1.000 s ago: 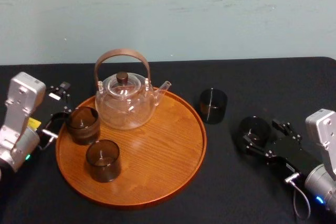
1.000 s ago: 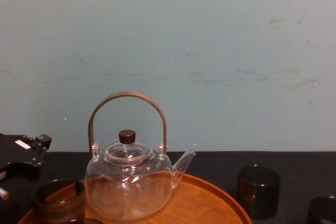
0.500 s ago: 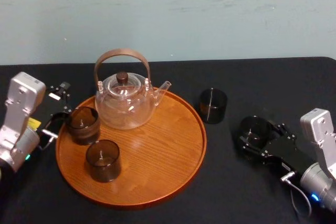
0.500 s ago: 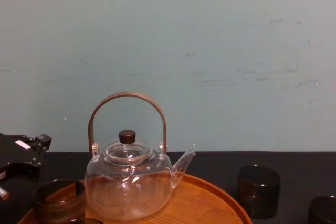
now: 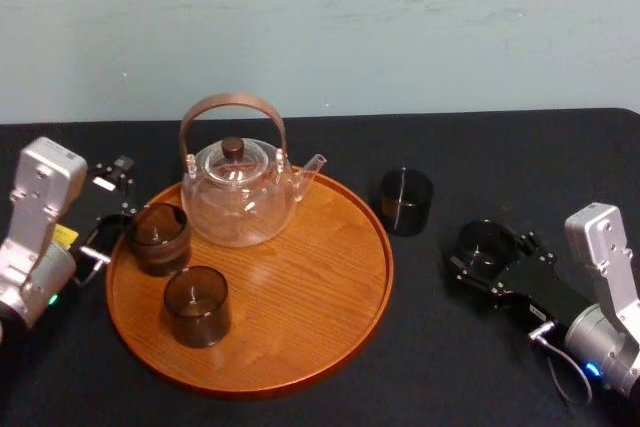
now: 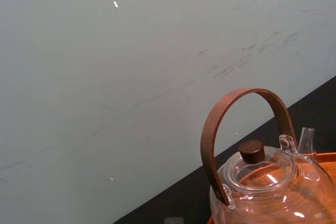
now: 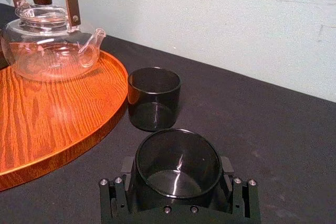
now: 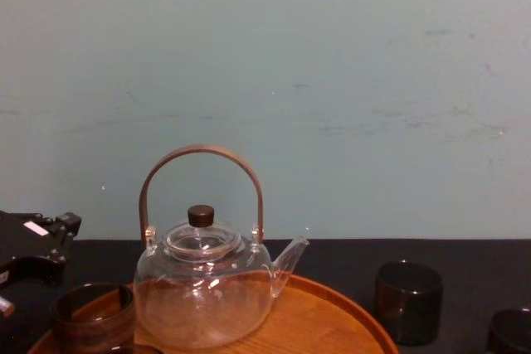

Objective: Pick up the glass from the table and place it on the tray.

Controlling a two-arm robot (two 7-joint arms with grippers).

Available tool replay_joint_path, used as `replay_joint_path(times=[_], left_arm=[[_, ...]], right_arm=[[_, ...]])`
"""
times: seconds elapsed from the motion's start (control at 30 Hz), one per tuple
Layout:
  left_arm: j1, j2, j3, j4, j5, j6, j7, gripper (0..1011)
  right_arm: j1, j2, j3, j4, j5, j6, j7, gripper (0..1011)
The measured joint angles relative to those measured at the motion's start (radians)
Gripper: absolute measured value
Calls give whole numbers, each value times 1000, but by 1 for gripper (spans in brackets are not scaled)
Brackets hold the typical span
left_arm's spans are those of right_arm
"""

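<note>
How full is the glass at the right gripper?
Empty: the glass at the right gripper shows a bare bottom through its open mouth.

Glass teapot (image 6: 268, 190), brown arched handle (image 6: 233, 103), dark knob (image 6: 252, 151), on tray (image 6: 328, 157); black table (image 6: 323, 114), pale wall (image 6: 131, 66) behind.

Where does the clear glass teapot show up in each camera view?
Head view: teapot on the tray's far side, left of centre.
Chest view: teapot low, left of centre, standing on the tray.
Left wrist view: teapot close up against the wall, tray rim beside its spout.
Right wrist view: teapot far off, on the tray's far part.
Shared landmark: the orange-brown tray under it.
</note>
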Motion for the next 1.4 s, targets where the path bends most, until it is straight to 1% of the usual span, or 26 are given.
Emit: replay_joint_path(times=[0.27, 0.5, 0.67, 0.73, 1.13, 1.4], left_arm=[[0, 0, 0, 0, 0, 0, 0, 0], [0, 0, 0, 0, 0, 0, 0, 0], [0, 0, 0, 0, 0, 0, 0, 0], [0, 0, 0, 0, 0, 0, 0, 0], [0, 0, 0, 0, 0, 0, 0, 0], [0, 0, 0, 0, 0, 0, 0, 0]], right_arm=[[28, -23, 2, 36, -9, -3, 27, 1002], [27, -22, 2, 35, -10, -3, 27, 1002], [26, -21, 2, 34, -9, -3, 26, 920], [26, -21, 2, 33, -9, -3, 26, 908], [25, -20, 1, 32, -9, -4, 25, 908], [8, -22, 15, 13, -14, -31, 32, 908]])
